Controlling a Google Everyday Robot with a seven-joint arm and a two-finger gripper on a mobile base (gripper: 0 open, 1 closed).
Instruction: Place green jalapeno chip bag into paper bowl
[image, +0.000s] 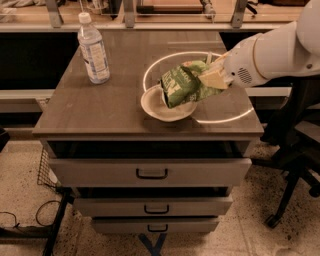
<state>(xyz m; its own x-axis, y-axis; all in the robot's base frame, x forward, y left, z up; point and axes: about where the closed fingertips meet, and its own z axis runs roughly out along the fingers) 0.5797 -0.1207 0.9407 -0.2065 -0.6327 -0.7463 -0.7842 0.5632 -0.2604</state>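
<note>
The green jalapeno chip bag (184, 85) hangs tilted from my gripper (210, 79), which is shut on its right end. The bag's lower left part reaches over the paper bowl (159, 107), an off-white round bowl on the brown tabletop, right of centre. The bag hides the bowl's far right rim. I cannot tell whether the bag touches the bowl. My white arm (272, 50) comes in from the right edge.
A clear water bottle (93, 49) with a white cap stands at the table's back left. A bright ring of light (220, 116) lies on the tabletop around the bowl. Drawers (150, 172) fill the cabinet front. A black chair base (292, 175) stands at the right.
</note>
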